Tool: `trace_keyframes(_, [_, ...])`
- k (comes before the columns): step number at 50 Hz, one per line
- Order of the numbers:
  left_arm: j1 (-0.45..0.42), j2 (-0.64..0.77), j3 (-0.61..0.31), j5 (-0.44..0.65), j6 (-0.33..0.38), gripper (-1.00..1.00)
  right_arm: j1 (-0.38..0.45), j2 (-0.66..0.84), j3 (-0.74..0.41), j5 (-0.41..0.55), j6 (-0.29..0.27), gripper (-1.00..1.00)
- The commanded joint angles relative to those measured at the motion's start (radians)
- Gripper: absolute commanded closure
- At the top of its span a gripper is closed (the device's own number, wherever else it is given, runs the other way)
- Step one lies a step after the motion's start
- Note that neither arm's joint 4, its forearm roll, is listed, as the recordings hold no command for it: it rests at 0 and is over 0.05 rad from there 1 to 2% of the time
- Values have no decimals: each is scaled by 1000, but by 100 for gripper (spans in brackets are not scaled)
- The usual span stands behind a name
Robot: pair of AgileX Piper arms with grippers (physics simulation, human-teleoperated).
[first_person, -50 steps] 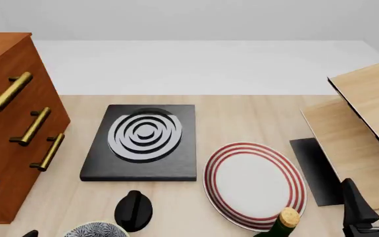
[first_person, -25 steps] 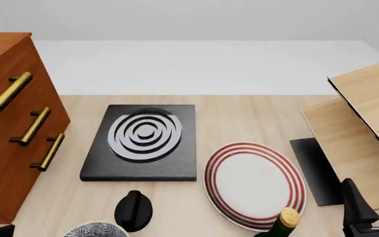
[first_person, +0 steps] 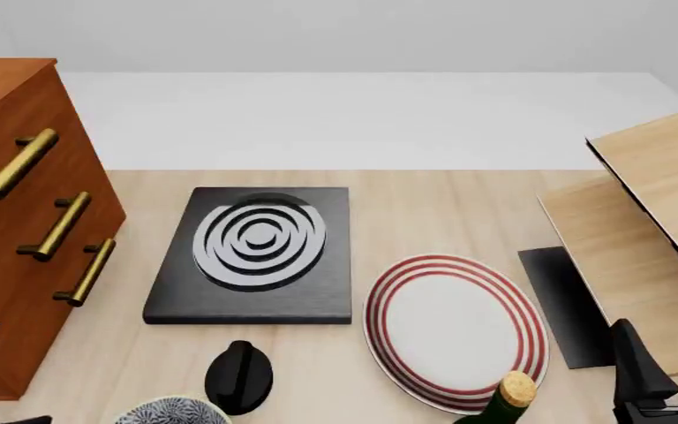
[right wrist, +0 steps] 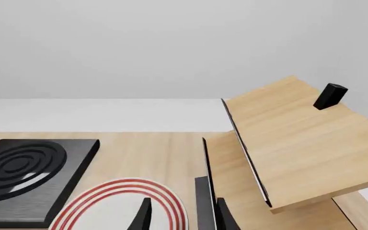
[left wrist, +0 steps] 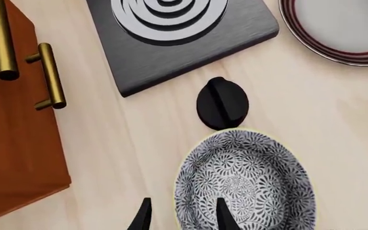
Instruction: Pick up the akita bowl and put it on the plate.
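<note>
Watching from the console, I log:
Left gripper: fingers parted, straddling the akita bowl's left rim, nothing clamped.
Right gripper: fingers parted, empty, over the plate's right edge.
Akita bowl: on the table's near edge, left of centre, touching the black knob just beyond it.
Plate: right of the bowl, well apart from it.
Black slab: farther back, beside the wooden drawer cabinet.

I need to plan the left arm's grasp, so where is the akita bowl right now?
In the front view the akita bowl sits at the table's near edge, left of centre, beside the black knob and left of the plate.
</note>
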State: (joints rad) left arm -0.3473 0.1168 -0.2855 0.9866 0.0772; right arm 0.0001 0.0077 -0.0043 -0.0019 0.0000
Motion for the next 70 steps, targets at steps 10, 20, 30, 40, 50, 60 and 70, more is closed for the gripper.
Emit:
trace_keyframes(10, [-6,20,83,-71,-28,-100,0,0,0,0,0,-100])
trace_keyframes(20, [-13,39,122,-119,-36,-100,0,0,0,0,0,-100])
trace_keyframes(30, [-16,54,150,-151,-39,-100,0,0,0,0,0,-100])
trace_keyframes(40, [0,65,180,-178,-33,-100,0,0,0,0,0,-100])
trace_keyframes(50, [3,86,208,-212,-29,-100,0,0,0,0,0,-100])
trace_keyframes(60, [14,128,236,-269,-24,-100,0,0,0,0,0,-100])
trace_keyframes(70, [9,156,264,-307,-28,-100,0,0,0,0,0,-100])
